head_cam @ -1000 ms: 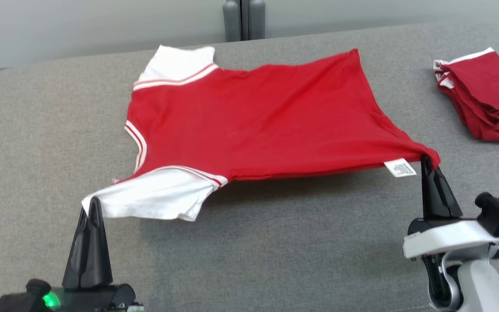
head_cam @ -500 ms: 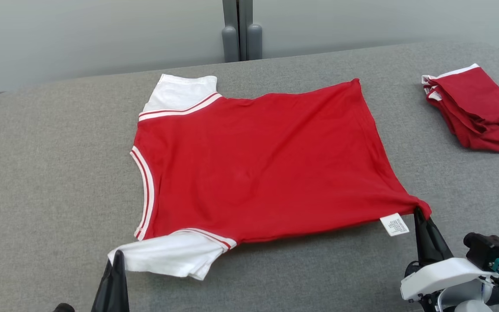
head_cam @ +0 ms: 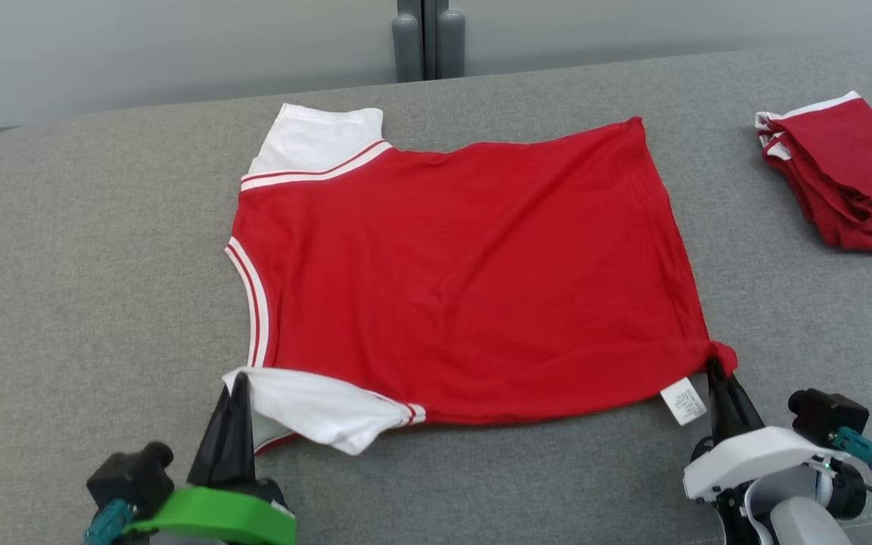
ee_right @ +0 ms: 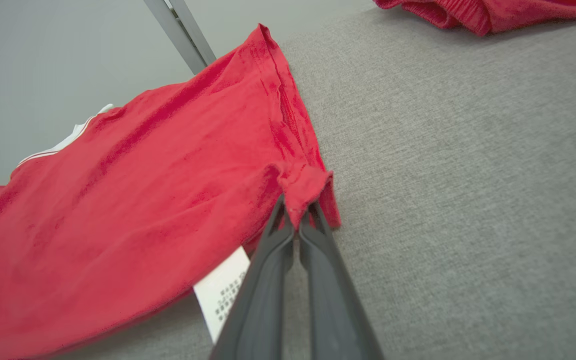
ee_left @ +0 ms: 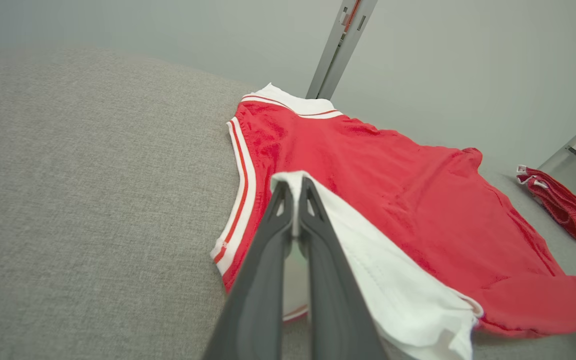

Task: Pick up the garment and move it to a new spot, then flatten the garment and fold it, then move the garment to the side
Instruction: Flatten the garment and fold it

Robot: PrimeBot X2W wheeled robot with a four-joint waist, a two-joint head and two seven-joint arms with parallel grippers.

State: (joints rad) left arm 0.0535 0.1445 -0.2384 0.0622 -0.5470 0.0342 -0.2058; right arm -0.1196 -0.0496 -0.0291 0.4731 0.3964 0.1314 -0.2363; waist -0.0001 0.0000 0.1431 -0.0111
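The garment (head_cam: 466, 265) is a red T-shirt with white, red-striped sleeves, spread almost flat on the grey table (head_cam: 88, 250), neck to the left. My left gripper (head_cam: 239, 378) is shut on the tip of the near white sleeve (ee_left: 368, 260), which lifts a little off the table; the pinch shows at the left gripper (ee_left: 295, 182) in the left wrist view. My right gripper (head_cam: 714, 365) is shut on the near hem corner, beside a white care label (head_cam: 683, 400). In the right wrist view the red corner (ee_right: 308, 187) bunches over the right gripper (ee_right: 295, 210).
A pile of folded red garments (head_cam: 845, 182) with white trim lies at the table's far right. A grey post (head_cam: 428, 38) stands behind the table's far edge against a pale wall. Bare grey table stretches left of the shirt and along the near edge.
The near edge of the shirt has come down from hanging in the air to lie almost flat. The left gripper has lowered the sleeve tip. The head camera has also shifted.
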